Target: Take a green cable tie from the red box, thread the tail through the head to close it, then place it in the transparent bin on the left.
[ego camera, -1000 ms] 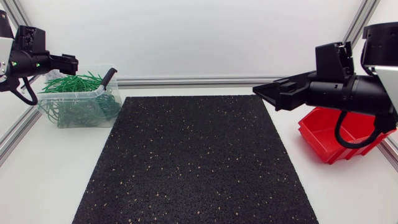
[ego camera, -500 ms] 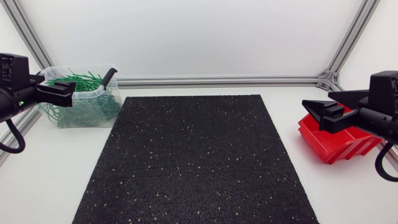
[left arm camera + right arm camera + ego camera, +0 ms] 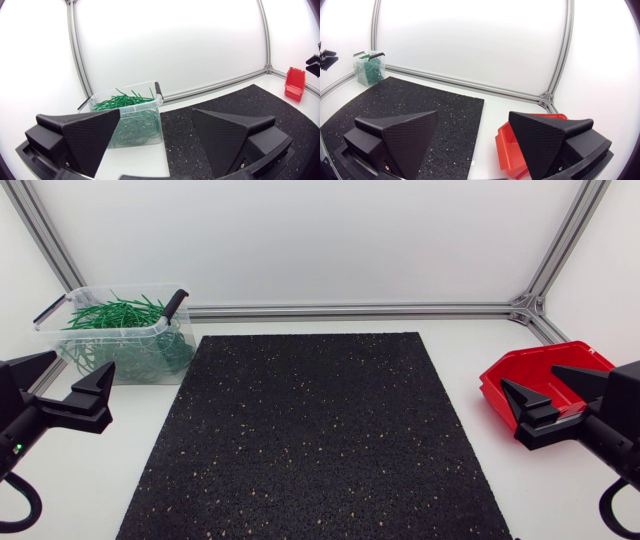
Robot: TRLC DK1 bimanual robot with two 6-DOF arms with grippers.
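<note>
The transparent bin [image 3: 120, 340] stands at the back left, holding several green cable ties [image 3: 110, 313]. At the right sits the red box [image 3: 545, 372]; no green tie shows in the part of it I can see. My left gripper [image 3: 62, 375] hangs open and empty near the table's left edge, in front of the bin. In the left wrist view the bin [image 3: 131, 120] lies ahead of the open left gripper [image 3: 156, 132]. My right gripper [image 3: 550, 387] is open and empty over the front of the red box [image 3: 506, 146], which also shows ahead of it [image 3: 475, 135].
A black speckled mat [image 3: 320, 430] covers the middle of the table. Aluminium frame rails [image 3: 350, 310] run along the back and side edges. White table surface lies between the mat and each container.
Both arms have come forward and down towards the side edges. The left gripper left the bin and came forward; the right gripper moved from the mat's back right corner to the red box.
</note>
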